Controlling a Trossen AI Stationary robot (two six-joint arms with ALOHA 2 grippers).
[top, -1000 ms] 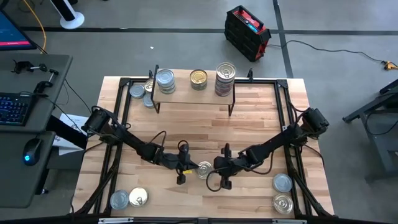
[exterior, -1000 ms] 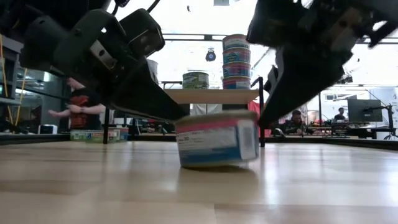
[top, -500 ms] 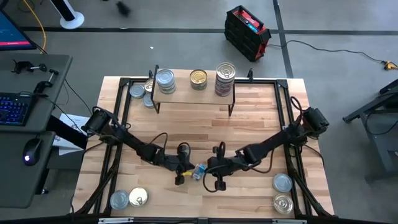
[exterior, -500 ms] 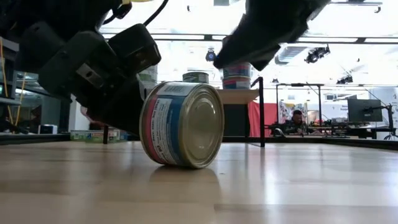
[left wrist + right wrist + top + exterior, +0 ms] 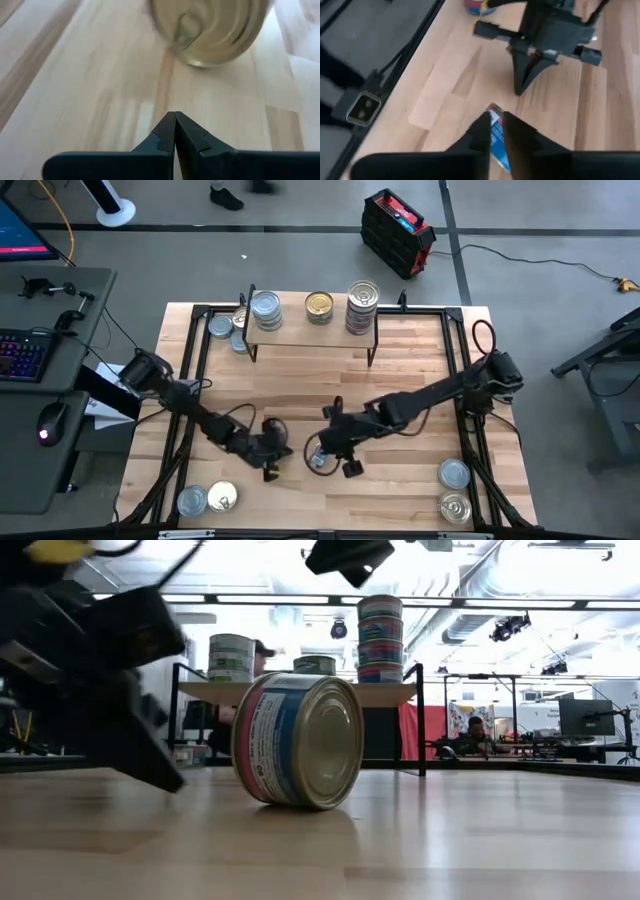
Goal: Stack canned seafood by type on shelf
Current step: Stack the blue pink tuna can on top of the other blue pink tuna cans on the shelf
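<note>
Change: since a second ago the tipped tin (image 5: 298,740) has been rolled from upright onto its side, and both arms have been drawn a little toward the left.
Nearest: the tipped tin is seen lying on its side on the tabletop (image 5: 400,370), its gold end turned toward the low camera.
Right gripper (image 5: 330,452): held well above that tin; its fingers are parted only narrowly and nothing is gripped.
Left gripper (image 5: 268,452): fingers pressed together, empty, just beside the tin.
Handling: the tin is judged rigid, smooth and fairly heavy for its size; lying so, it is likely to roll. It is best righted, then taken across its labelled side.
Spare tins: two (image 5: 205,499) near the left front corner, two (image 5: 454,490) near the right.
Farthest: the shelf (image 5: 300,333) carries three groups of tins, the right one (image 5: 362,305) stacked highest.
</note>
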